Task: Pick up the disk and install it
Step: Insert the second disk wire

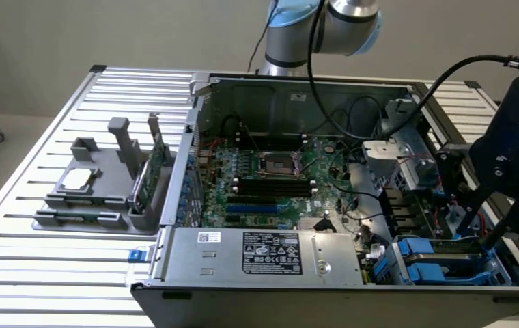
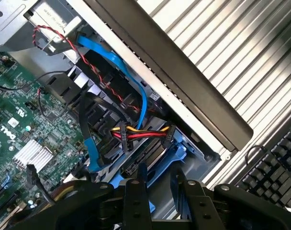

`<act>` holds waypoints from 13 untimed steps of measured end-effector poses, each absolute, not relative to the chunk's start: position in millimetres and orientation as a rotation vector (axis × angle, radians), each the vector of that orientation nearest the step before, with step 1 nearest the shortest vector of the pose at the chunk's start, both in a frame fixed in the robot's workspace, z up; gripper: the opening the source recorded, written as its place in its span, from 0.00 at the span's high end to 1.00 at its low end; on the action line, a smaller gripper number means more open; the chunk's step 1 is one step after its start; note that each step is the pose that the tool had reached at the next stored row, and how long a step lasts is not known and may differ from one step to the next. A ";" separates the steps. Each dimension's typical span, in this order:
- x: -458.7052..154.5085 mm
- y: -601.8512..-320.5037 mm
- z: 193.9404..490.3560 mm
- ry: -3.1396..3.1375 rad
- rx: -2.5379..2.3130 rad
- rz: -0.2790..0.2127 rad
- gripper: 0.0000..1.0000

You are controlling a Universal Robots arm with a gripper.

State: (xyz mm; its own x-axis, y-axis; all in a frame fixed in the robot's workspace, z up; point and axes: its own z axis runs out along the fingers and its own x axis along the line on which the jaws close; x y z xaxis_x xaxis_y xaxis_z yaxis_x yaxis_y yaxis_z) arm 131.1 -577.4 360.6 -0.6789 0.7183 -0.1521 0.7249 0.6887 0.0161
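Showing wrist-side: parted gripper (image 2: 159, 178) near disk (image 2: 152, 154).

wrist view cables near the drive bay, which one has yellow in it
The bundle of yellow, red and black wires. The flat cable is plain blue, and the thin twisted pair is only red and black.

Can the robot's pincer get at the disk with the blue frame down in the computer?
Probably yes. The pincer hangs right over the disk in a corner of the open case; a red, yellow and black cable bundle crosses part of it.
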 end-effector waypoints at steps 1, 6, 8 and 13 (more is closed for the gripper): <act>131.5 -578.1 359.0 2.750 1.186 -0.065 0.67; 135.4 -580.4 351.3 2.751 1.203 -0.044 0.67; 137.6 -580.7 348.8 2.752 1.211 -0.031 0.67; 141.3 -581.3 343.7 2.750 1.238 -0.002 0.67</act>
State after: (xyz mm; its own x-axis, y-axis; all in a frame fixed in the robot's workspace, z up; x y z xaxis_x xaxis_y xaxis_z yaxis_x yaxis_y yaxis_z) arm 141.3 -581.3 343.7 -0.6562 0.7457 -0.1153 0.7459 0.6641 0.0503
